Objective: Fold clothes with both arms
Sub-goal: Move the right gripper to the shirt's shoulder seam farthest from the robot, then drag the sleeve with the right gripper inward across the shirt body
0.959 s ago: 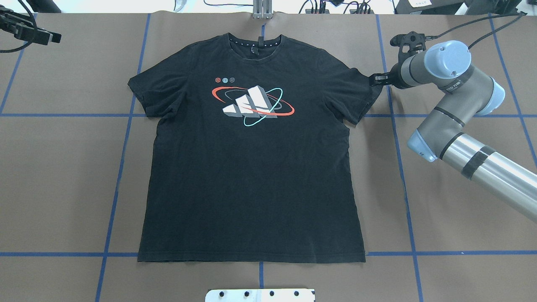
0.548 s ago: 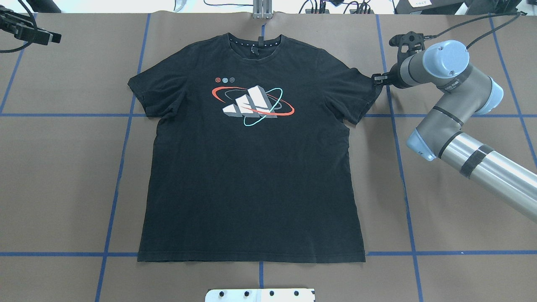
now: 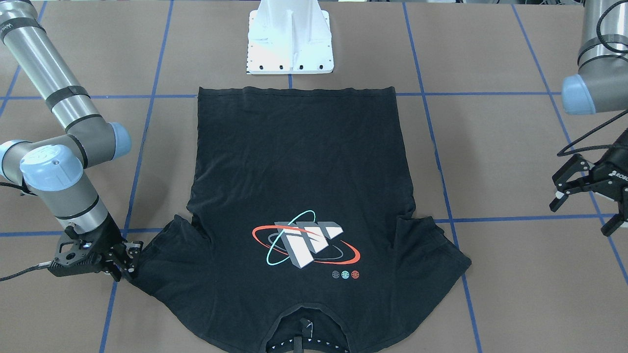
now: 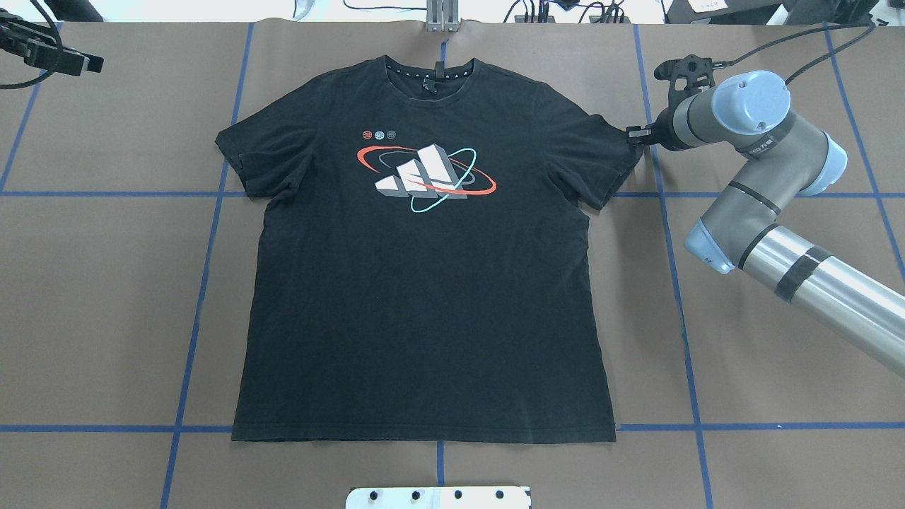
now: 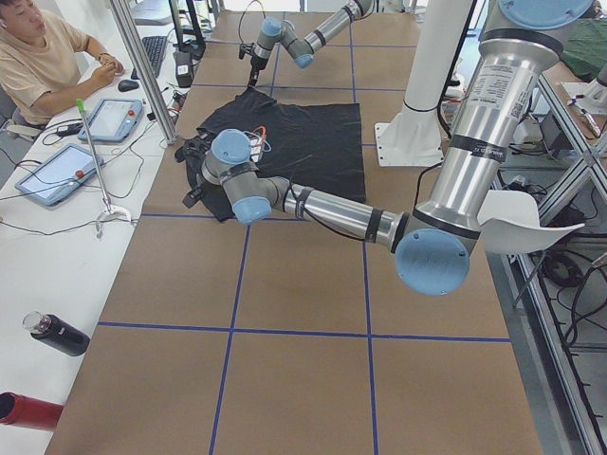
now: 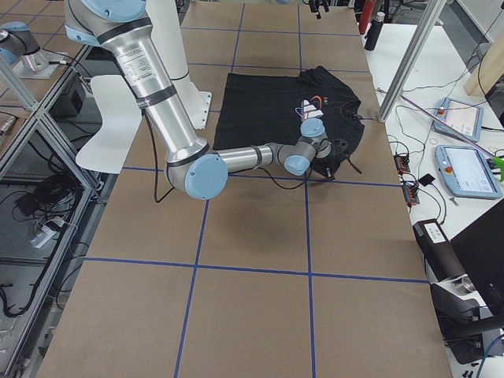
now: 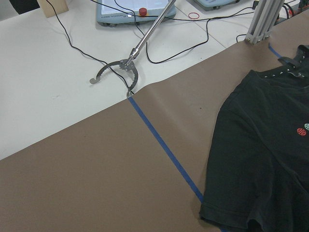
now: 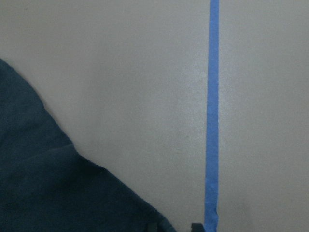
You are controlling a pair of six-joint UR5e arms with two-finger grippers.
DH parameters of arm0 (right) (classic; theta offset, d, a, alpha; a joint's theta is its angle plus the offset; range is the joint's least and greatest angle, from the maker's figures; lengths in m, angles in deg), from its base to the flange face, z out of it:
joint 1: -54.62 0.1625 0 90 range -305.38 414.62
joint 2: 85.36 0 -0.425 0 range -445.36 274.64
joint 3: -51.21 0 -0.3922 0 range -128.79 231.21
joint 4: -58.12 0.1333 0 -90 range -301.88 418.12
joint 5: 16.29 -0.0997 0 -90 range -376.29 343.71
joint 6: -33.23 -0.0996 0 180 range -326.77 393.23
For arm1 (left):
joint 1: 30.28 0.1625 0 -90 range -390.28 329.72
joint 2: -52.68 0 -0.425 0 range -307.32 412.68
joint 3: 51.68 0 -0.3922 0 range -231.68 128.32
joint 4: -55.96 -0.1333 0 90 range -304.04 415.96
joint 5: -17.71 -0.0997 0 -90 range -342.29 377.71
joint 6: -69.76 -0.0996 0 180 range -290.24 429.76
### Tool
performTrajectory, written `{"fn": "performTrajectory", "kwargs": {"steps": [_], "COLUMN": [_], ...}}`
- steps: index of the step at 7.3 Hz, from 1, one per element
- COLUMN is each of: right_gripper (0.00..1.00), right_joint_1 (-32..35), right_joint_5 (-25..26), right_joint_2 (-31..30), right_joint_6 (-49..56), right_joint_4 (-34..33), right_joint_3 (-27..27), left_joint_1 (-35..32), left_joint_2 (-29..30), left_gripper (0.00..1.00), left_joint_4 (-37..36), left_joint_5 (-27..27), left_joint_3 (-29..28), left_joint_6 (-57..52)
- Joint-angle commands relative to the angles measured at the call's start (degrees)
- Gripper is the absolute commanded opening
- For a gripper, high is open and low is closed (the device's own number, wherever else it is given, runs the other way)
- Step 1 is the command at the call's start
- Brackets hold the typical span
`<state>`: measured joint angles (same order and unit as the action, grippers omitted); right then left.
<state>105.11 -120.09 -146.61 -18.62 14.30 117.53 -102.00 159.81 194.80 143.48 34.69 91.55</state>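
Black T-shirt (image 4: pixel 424 297) flat on desk (image 4: pixel 106 283). Right gripper (image 3: pixel 129 260) jaws parted at sleeve edge, likely to pinch. Left gripper (image 3: pixel 579 218) released, well apart.

Right fingers (image 3: pixel 132 249) parted, low; left fingers (image 3: pixel 562 195) spread wide.

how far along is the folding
Nothing folded yet: the T-shirt lies flat, graphic up. In hand: the right gripper is at one sleeve tip, grip unclear. The left gripper, open, is off the cloth. All folds are left.
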Motion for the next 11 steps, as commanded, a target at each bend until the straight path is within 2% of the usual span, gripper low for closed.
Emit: {"fn": "performTrajectory", "kwargs": {"steps": [1,2,3,4,8,9,10,11], "right_gripper": [0.36,0.36,0.26,0.0,0.0,0.0,0.0,0.0], "right_joint_1": [-0.2,-0.2,-0.2,-0.2,-0.3,-0.4,-0.9,-3.8], "right_joint_5": [0.0,0.0,0.0,0.0,-0.1,0.0,0.3,4.2], "right_joint_2": [-0.4,-0.4,-0.5,-0.5,1.6,3.2,4.8,8.0], "right_joint_6": [0.0,0.0,0.0,-0.2,-5.4,-7.5,-9.8,-14.2], "right_joint_4": [0.1,0.0,0.1,0.0,-1.5,-6.4,-14.9,-19.9], "right_joint_3": [0.2,0.2,0.3,0.3,3.5,6.5,11.7,13.0], "left_joint_1": [0.0,0.0,0.0,0.0,0.0,0.0,0.1,0.0], "left_joint_2": [-0.1,-0.1,-0.1,-0.1,-0.1,-0.1,-0.1,-0.1], "left_gripper": [1.0,1.0,1.0,1.0,1.0,1.0,1.0,1.0], "left_joint_4": [0.0,0.0,0.0,0.0,0.0,0.0,0.0,0.0], "left_joint_5": [0.0,0.0,0.0,0.0,0.0,0.0,0.0,0.0], "left_joint_3": [0.0,0.0,0.0,0.0,0.0,0.0,0.0,0.2], "left_joint_6": [0.0,0.0,0.1,0.1,0.1,0.1,0.1,0.1]}}
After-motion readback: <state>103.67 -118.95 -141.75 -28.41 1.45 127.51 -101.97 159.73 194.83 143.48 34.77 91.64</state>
